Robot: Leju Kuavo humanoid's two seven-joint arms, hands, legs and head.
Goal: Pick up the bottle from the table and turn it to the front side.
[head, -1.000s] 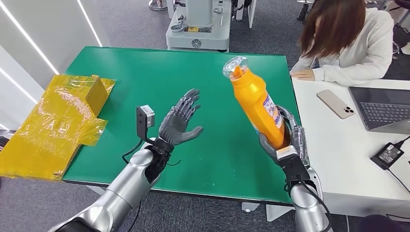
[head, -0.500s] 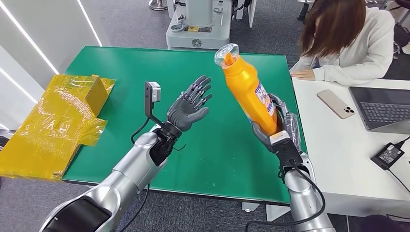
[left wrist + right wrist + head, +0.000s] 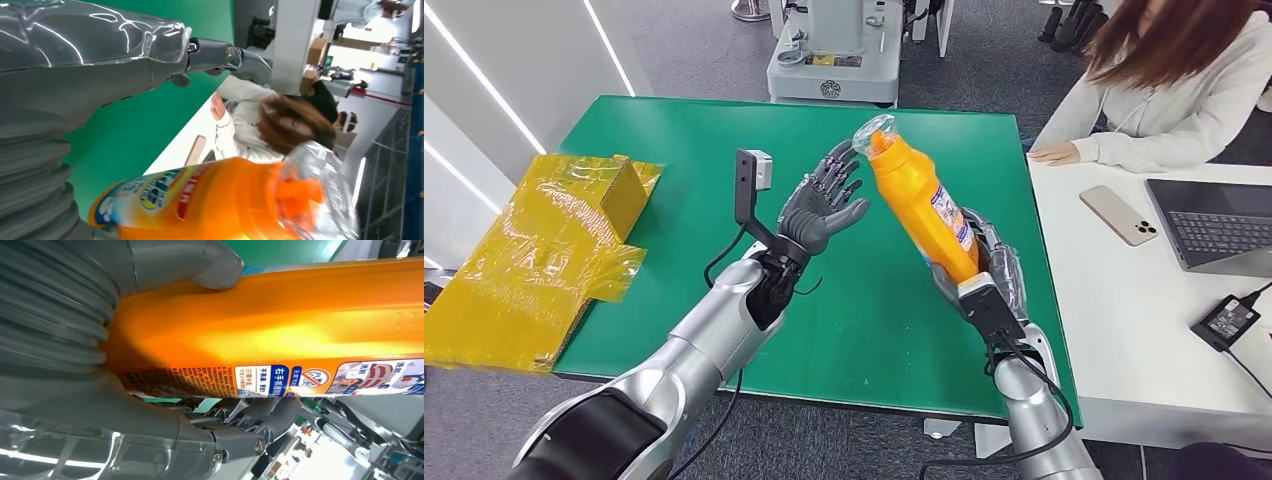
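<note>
My right hand [image 3: 982,282] is gripping the orange bottle [image 3: 918,200] by its base, holding it raised above the green table [image 3: 674,150] with the capped top tilting toward my left side. My left hand [image 3: 819,208] is holding nothing, fingers spread, palm facing the bottle, fingertips just beside its cap. Farther off, a person [image 3: 1169,85] is sitting at the white desk [image 3: 1124,300].

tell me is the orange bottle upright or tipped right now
Tipped. The orange plastic bottle with a clear cap leans with its cap toward the open left hand, while the right hand grips its base above the green table.
</note>
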